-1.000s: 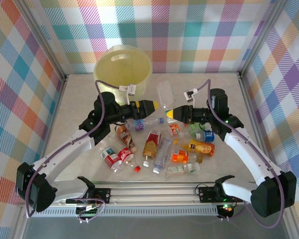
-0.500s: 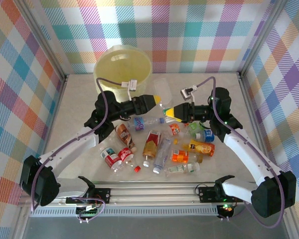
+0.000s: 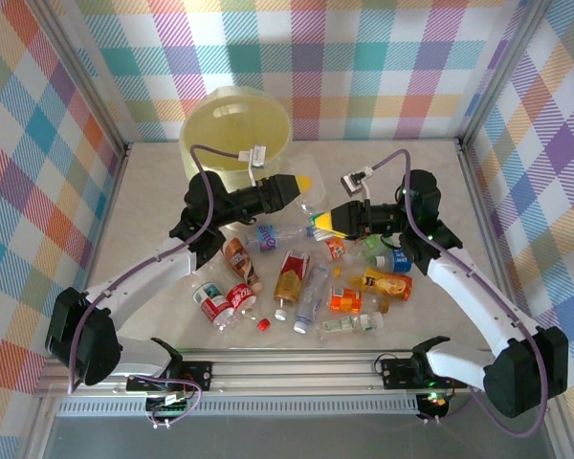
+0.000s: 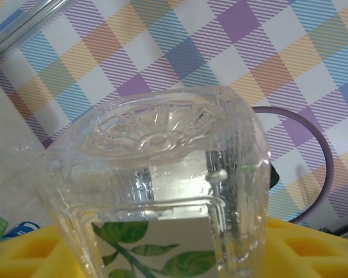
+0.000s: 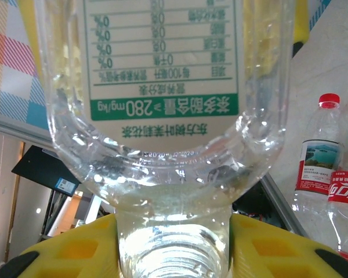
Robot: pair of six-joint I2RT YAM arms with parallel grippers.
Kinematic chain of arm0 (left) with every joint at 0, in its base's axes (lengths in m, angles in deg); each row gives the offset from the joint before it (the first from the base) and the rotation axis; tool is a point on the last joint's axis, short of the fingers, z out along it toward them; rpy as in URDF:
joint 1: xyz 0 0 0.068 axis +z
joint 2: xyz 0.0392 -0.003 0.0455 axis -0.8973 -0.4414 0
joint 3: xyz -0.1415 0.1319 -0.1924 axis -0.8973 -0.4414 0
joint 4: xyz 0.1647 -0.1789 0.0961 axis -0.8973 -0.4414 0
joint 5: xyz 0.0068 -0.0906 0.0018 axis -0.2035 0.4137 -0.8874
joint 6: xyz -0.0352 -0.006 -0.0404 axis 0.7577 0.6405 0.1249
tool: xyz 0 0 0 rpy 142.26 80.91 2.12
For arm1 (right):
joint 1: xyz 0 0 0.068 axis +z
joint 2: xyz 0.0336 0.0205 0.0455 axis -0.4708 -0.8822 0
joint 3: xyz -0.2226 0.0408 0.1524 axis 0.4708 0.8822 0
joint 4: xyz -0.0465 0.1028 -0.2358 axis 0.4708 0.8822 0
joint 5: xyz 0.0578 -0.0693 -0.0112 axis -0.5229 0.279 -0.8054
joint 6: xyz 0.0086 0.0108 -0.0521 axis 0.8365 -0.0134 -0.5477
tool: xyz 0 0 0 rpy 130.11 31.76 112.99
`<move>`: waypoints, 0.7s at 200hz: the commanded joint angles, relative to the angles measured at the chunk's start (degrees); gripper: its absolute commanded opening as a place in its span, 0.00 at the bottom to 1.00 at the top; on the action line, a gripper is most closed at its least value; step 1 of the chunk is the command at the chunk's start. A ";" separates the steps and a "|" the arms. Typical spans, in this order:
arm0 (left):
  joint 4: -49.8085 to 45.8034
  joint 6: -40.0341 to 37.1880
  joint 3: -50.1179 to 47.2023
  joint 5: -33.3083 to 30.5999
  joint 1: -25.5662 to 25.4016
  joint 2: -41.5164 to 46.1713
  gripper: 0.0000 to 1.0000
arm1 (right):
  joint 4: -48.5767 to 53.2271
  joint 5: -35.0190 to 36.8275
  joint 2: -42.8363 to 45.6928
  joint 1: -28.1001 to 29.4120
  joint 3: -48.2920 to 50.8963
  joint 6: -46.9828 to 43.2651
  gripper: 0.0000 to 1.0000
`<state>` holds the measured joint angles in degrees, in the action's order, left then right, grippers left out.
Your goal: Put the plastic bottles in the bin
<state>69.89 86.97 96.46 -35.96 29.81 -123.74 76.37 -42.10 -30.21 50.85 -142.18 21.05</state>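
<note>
Seen from above, the left claw [image 3: 304, 184], which was wide and lower a second ago, has been raised to the upper middle of the frame. It has been closed on the clear bottle [image 3: 309, 164], just right of the bin [image 3: 201, 153]. The same bottle is pinched from just below by the right claw [image 3: 318, 222]. The other bottles [image 3: 292, 277] are left heaped on the table [image 3: 143, 191] at lower centre.

In the left wrist view, the clear bottle [image 4: 162, 145] is seen base-first at centre. Its leaf-printed lower part is wedged between the yellow fingers [image 4: 313, 249] at the bottom corners.

In the right wrist view, the neck of the clear bottle [image 5: 162, 116] is clamped narrowly at the bottom edge by the right claw [image 5: 173, 249].

A handover is judged half done: the right claw's hold must be released before the bottle can be carried to the bin.
</note>
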 commanded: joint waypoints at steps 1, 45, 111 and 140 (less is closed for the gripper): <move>1.87 0.13 1.70 0.44 -0.28 1.87 0.53 | -2.03 -1.17 -0.91 0.44 0.70 -1.11 0.38; -3.93 -1.47 4.01 0.17 -0.28 3.03 0.47 | -1.44 0.08 -0.53 0.44 1.09 -3.49 0.56; -27.84 -14.66 13.66 -0.54 3.95 4.41 0.46 | 18.39 3.97 5.22 0.36 -7.57 -20.72 0.92; -41.62 -22.86 21.40 -3.21 4.73 2.86 0.46 | 27.66 10.13 9.27 0.35 -11.50 -29.21 1.00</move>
<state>41.65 73.53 111.78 -37.18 33.79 -120.92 94.03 -37.09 -24.77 51.00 -150.01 2.40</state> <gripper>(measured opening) 0.522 0.994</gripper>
